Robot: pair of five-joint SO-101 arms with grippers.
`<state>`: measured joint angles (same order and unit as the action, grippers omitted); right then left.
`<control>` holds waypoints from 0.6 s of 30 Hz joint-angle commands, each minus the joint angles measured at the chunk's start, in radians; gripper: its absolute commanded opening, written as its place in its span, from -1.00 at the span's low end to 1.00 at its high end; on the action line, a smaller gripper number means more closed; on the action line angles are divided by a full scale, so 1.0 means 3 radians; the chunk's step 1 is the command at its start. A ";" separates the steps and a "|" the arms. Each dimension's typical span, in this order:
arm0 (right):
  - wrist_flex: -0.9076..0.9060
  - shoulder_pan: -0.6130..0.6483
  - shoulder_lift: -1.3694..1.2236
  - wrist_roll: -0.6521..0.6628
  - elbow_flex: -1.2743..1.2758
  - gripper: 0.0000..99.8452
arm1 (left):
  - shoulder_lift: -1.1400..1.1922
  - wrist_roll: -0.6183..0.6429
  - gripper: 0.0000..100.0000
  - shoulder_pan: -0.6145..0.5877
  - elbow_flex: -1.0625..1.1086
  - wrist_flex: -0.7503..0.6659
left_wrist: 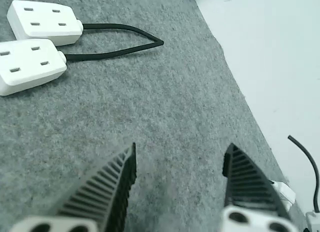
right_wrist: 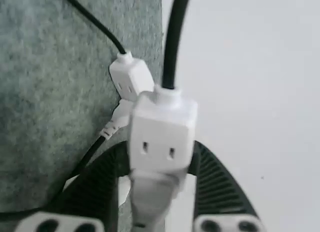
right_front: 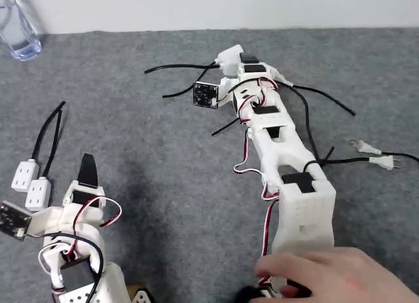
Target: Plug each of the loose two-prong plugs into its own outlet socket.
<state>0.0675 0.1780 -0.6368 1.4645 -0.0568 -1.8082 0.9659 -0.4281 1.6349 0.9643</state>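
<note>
Your right gripper (right_wrist: 159,159) is stretched out to the far edge of the grey mat (right_front: 163,185). A white socket cube (right_wrist: 161,134) on a black cord sits right at it, its two slots facing the wrist camera. A narrower white piece runs down from the cube into the gripper, but you cannot tell whether it is clamped there or only resting. Just behind the cube, a smaller white connector (right_wrist: 131,77) lies on its own thin cord at the mat's edge. On the mat to the right of that arm, well apart from the gripper, the first plug (right_front: 364,146) and the second plug (right_front: 385,162) lie close together. On the left side, the far double socket (left_wrist: 45,21) and the near double socket (left_wrist: 30,66) lie side by side, their black cords looping away. Your left gripper (left_wrist: 182,152) is near them, jaws part open over bare mat. A clear bottle (right_front: 16,28) stands on the mat near its far left corner.
</note>
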 commanded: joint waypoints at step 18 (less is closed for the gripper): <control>0.0125 -0.0182 0.0867 -0.0097 0.0496 -0.25 | -0.0036 -0.0026 -0.45 0.0026 0.0156 -0.0501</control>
<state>0.0859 0.1519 -0.4971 1.4477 0.0844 -1.8082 0.9659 -0.4281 1.6886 0.8477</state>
